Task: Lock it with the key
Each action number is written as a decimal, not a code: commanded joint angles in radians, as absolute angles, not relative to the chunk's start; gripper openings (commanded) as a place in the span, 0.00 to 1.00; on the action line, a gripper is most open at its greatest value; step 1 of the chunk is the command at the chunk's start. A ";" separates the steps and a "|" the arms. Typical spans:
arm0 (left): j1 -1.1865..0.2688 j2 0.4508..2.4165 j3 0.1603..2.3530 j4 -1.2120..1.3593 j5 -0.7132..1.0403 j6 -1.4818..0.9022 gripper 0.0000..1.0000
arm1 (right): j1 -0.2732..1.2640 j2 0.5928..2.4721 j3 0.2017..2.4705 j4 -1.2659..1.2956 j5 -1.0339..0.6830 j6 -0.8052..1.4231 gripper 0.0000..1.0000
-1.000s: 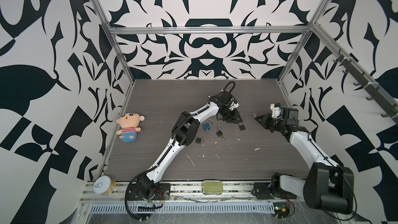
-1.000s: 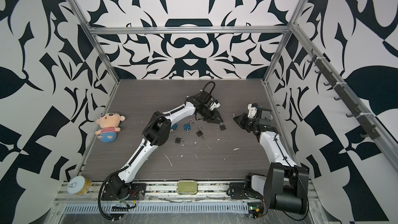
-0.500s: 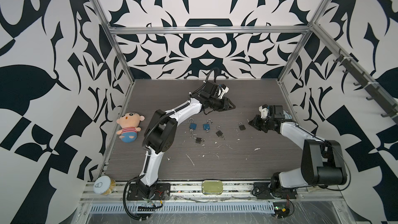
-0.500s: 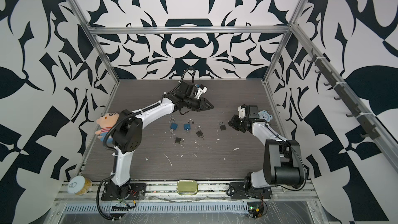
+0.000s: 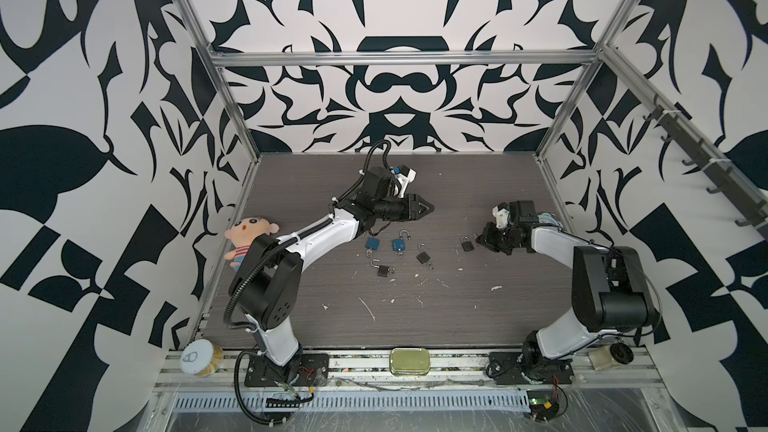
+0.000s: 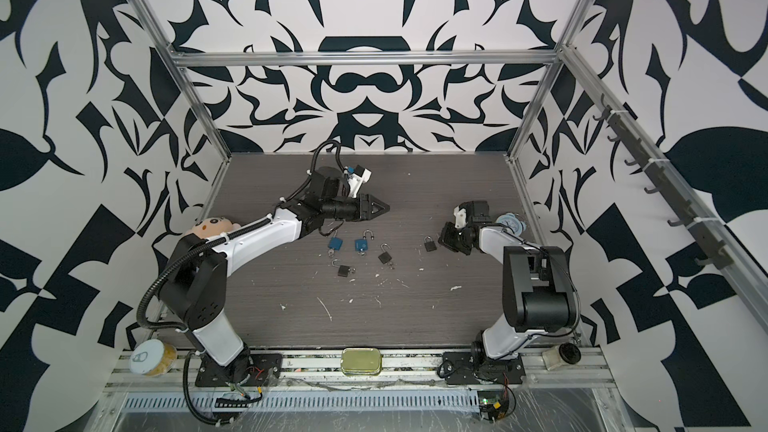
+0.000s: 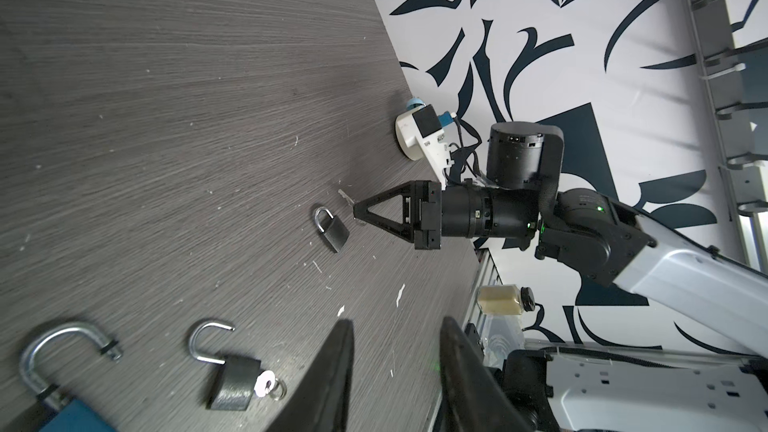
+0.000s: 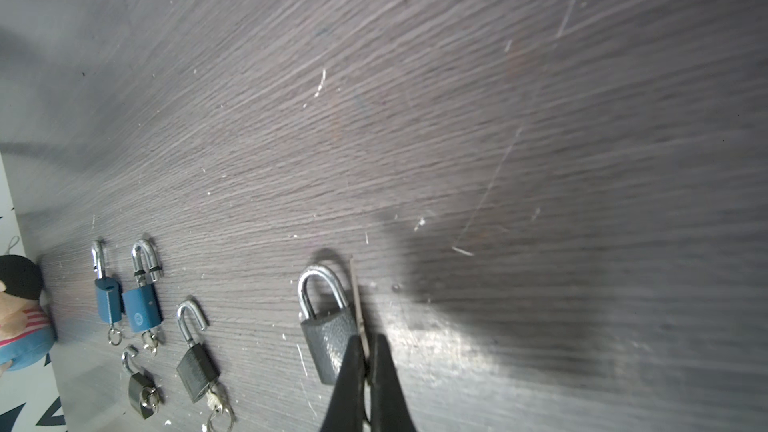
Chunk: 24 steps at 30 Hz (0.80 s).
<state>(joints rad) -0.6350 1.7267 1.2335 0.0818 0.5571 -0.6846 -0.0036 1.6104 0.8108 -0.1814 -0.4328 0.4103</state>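
A grey padlock (image 5: pixel 467 244) (image 8: pixel 328 334) lies flat on the dark table with its shackle closed. My right gripper (image 5: pixel 484 238) (image 8: pixel 365 351) is low on the table just right of it, shut on a thin flat metal strip (image 8: pixel 357 301), apparently the key seen edge-on, which runs along the lock's side. In the left wrist view that gripper (image 7: pixel 355 214) points at the same padlock (image 7: pixel 332 228). My left gripper (image 5: pixel 430 207) (image 7: pixel 397 322) hovers further back and left, open, with only bare table between its fingers.
Two blue padlocks (image 5: pixel 372 243) (image 5: pixel 399 245) and two black open ones (image 5: pixel 424 257) (image 5: pixel 383 270) lie mid-table with keys in them. A plush doll (image 5: pixel 247 238) sits at the left wall, a blue clock (image 6: pixel 509 222) at the right wall. A gold tin (image 5: pixel 409 361) rests on the front rail.
My left gripper has drawn back from the grey padlock toward the rear left. My right gripper has come down and leftward to the padlock's side. The padlocks have stayed put.
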 commanded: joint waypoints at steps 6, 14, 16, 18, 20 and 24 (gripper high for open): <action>-0.629 1.688 1.210 0.113 0.546 -0.698 0.38 | 0.012 1.631 0.849 -0.164 -0.400 0.393 0.07; -0.620 1.675 1.183 0.116 0.546 -0.698 0.38 | 0.018 1.646 0.852 -0.164 -0.393 0.393 0.20; -0.619 1.675 1.181 0.116 0.547 -0.699 0.38 | 0.017 1.639 0.850 -0.169 -0.388 0.392 0.21; -0.619 1.675 1.181 0.118 0.549 -0.699 0.38 | 0.019 1.632 0.852 -0.175 -0.382 0.390 0.22; -0.617 1.674 1.176 0.125 0.548 -0.704 0.38 | 0.019 1.617 0.853 -0.186 -0.377 0.389 0.23; -0.617 1.663 1.165 0.130 0.541 -0.707 0.38 | 0.026 1.567 0.857 -0.219 -0.350 0.380 0.23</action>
<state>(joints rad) -0.6216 1.7061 1.1877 0.1055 0.5449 -0.6994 0.0174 1.6310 0.8185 -0.1925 -0.3790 0.3985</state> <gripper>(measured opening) 0.377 0.232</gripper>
